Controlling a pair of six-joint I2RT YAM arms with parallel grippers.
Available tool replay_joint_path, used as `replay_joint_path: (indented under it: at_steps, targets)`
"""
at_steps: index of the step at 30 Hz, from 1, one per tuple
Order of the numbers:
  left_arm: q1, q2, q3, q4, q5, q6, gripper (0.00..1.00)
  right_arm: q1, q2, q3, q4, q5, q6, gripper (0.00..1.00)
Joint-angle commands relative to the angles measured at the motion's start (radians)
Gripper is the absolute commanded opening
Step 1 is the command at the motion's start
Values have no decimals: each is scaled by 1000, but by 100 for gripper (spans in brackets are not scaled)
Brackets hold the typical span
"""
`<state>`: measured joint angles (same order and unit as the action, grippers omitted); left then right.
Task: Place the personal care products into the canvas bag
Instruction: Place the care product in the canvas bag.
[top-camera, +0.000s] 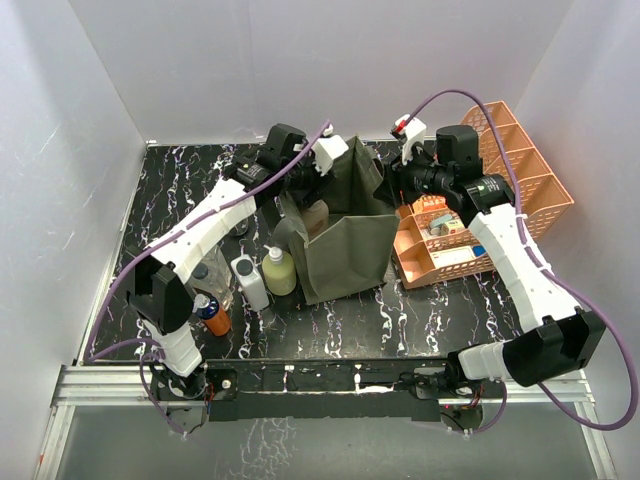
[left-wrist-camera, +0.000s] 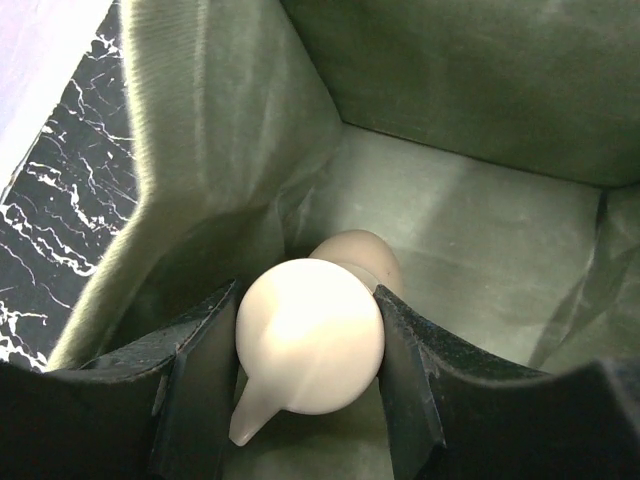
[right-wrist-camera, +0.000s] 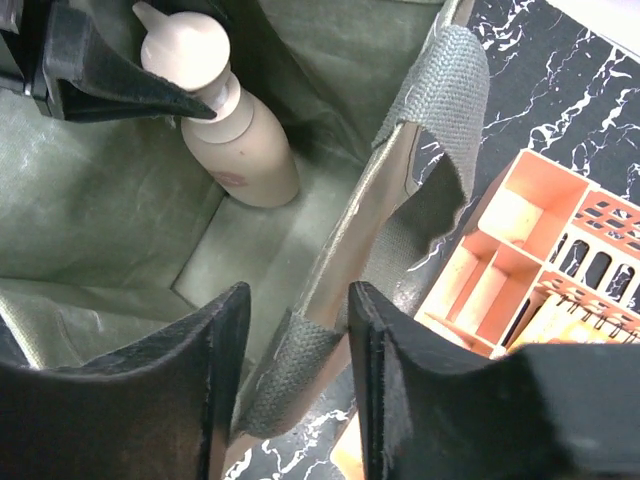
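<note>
The olive canvas bag (top-camera: 345, 250) stands open mid-table. My left gripper (top-camera: 318, 190) reaches into it from above and is shut on the beige cap (left-wrist-camera: 310, 345) of the tan bottle (right-wrist-camera: 245, 140), which hangs above the bag floor (left-wrist-camera: 470, 230) near a corner. My right gripper (right-wrist-camera: 300, 340) is closing on the bag's right rim and strap (right-wrist-camera: 400, 170), at the bag's right side (top-camera: 385, 185). A pale yellow bottle (top-camera: 279, 270), a white bottle (top-camera: 249, 282), an orange bottle (top-camera: 213, 315) and a clear black-capped bottle (top-camera: 205, 280) stand left of the bag.
An orange lattice tray organizer (top-camera: 520, 170) sits at the back right, with a lower orange basket (top-camera: 440, 250) of small items right beside the bag. It shows in the right wrist view (right-wrist-camera: 520, 250) close to my right fingers. White walls enclose the table.
</note>
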<state>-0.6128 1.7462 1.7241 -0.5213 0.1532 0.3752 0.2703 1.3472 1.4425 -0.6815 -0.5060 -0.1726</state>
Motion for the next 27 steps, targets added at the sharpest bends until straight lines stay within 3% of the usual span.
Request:
replay_joint_path:
  at_steps: [1,6,9,17,21,27]
  targets:
    - [-5,-45,6,122,30,51,0,1,-53,-21,68,20,12,37]
    - [-5,-57,-74,180,12,78,0,1,-77,-49,84,22,16,14]
    - [-5,-53,-97,200,-3,84,0,1,-85,-56,86,26,19,9]
    - [-5,-29,-116,153,3,123,0,1,-98,-67,83,3,16,10]
    - [-5,-23,-152,149,11,132,0,1,-99,-84,92,-8,16,18]
    - [-5,1,-166,129,25,136,1,1,-95,-80,93,-8,16,22]
